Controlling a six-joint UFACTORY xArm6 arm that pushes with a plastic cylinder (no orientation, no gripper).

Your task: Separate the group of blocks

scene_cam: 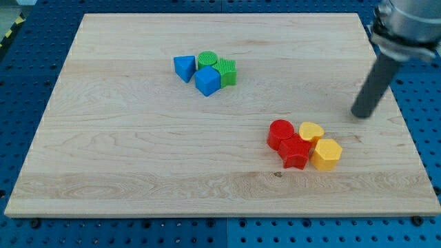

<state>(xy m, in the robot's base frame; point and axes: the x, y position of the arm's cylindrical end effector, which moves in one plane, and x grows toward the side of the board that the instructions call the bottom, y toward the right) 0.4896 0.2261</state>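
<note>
My tip (360, 114) is the lower end of a dark rod at the view's right, above and to the right of the lower group. That group holds a red round block (280, 132), a red star-like block (295, 152), a yellow heart-shaped block (311, 131) and a yellow hexagonal block (326, 153), all touching. The tip stands apart from them. A second group at the view's upper left holds a blue triangular block (184, 67), a blue angular block (207, 80), a green round block (207, 60) and a green ridged block (227, 71), packed together.
The blocks lie on a light wooden board (138, 151). Around it is a blue perforated table (427, 103). The arm's body (406, 24) hangs over the board's upper right corner.
</note>
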